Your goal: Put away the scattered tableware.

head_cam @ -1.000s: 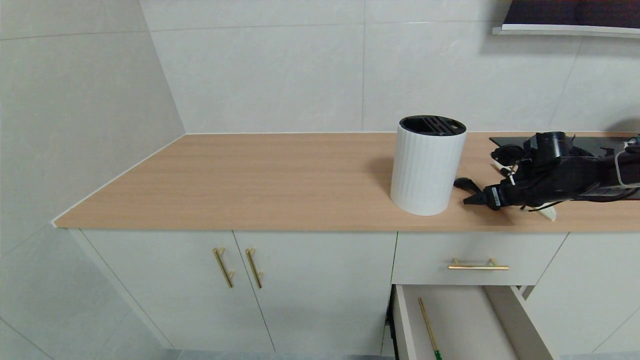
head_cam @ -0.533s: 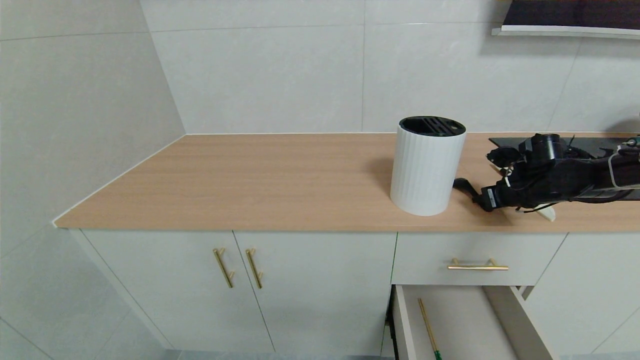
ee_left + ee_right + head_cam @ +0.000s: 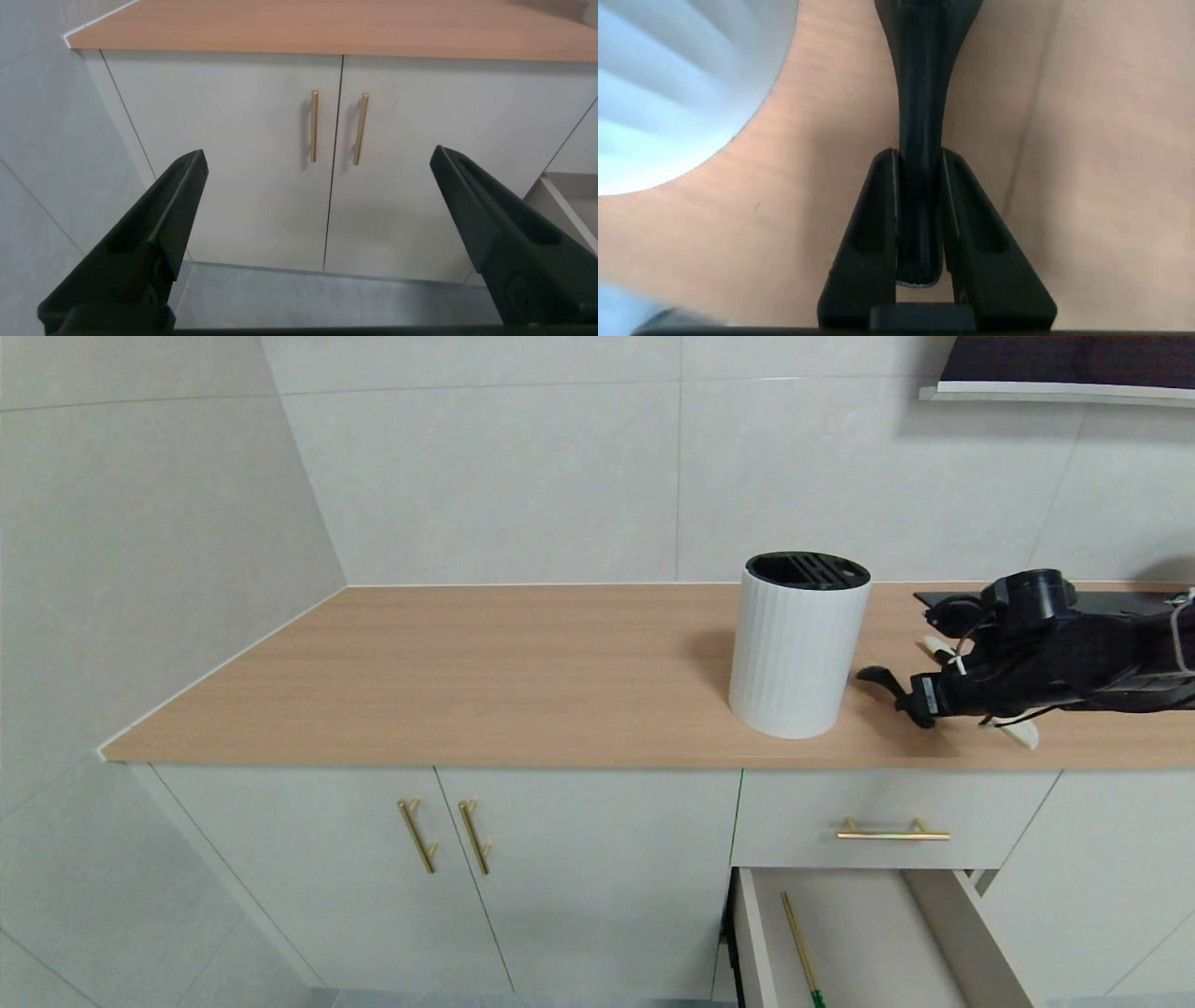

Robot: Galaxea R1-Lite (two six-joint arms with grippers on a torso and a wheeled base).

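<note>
Am clamping right jaws on black handle (image 3: 918,112), just right of holder (image 3: 798,653), probably for carrying to the open drawer; left jaws hanging apart.

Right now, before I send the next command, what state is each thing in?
left tool: open, empty.
holder: upright, nothing sticking out.
black handle: gripped, end near the holder.
right tool: shut on the black handle.
cabinet doors: shut.
top drawer: shut.
bottom drawer: open, one chopstick inside.
white utensil: lying on the counter, partly hidden by the right tool.
</note>
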